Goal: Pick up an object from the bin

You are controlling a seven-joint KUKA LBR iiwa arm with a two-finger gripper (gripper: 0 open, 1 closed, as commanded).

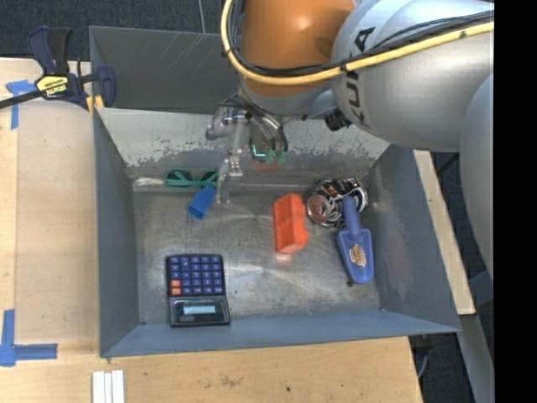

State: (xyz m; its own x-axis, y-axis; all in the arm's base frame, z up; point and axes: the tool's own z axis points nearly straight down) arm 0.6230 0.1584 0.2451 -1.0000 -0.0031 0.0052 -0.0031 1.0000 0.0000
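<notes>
One calculator [198, 288], orange block [290, 222], blue scoop [356, 246] in bin [116, 250].

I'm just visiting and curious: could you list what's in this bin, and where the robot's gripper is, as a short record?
gripper: low by the back wall of the bin, left of middle
nearest things: small blue block; green looped thing
centre: orange block
right side: blue trowel; tangle of rings
front left: calculator
</notes>
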